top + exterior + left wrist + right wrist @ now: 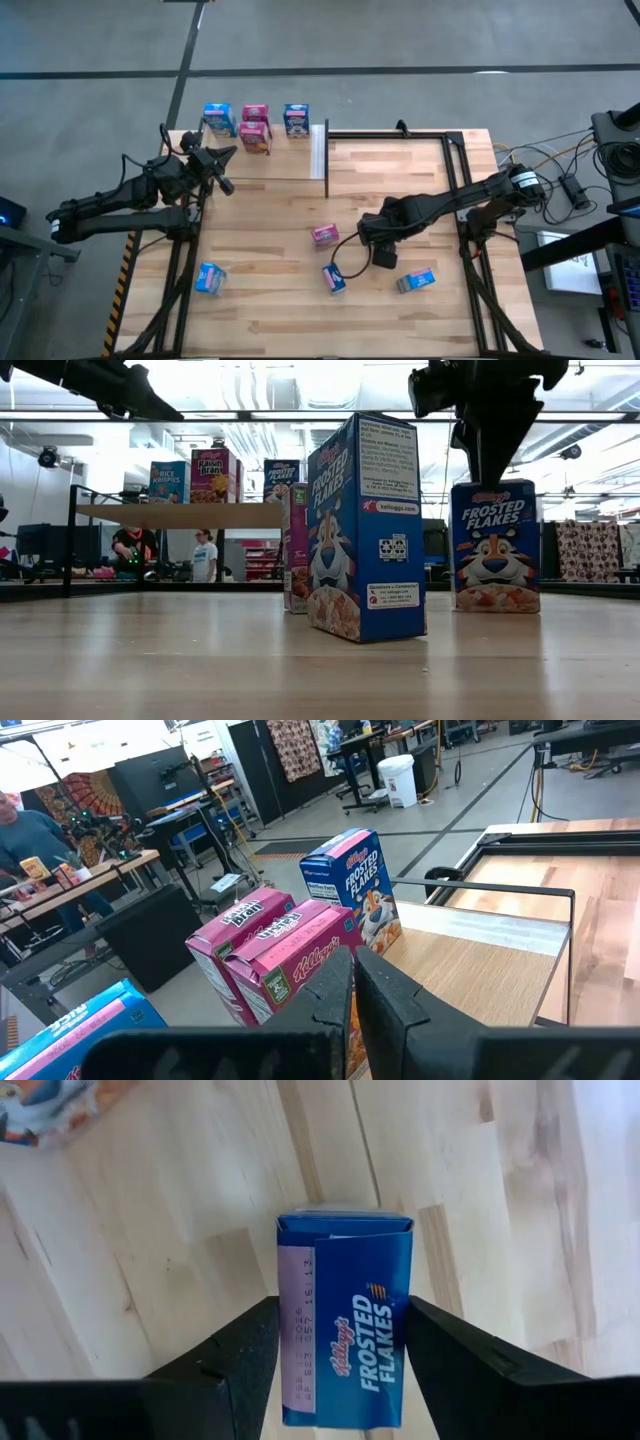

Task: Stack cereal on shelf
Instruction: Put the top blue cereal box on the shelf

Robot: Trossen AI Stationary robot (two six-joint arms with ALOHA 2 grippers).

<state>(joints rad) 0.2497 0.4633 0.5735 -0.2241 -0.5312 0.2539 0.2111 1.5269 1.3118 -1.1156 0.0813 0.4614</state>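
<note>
Cereal: four boxes on shelf; right gripper part open around blue box; left gripper closed.

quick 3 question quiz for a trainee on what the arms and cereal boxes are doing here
1. How many small cardboard cereal boxes stand on the pale light-wood shelf?
2. True or false: the left gripper is clamped on a pink box.
3. The right gripper is part open around which box?
A. a pink Raisin Bran box
B. the blue Frosted Flakes box standing on the table
C. a blue Rice Krispies box

Key: 1. Four. 2. False; it is shut, empty, beside the shelf's boxes. 3. B.
</note>
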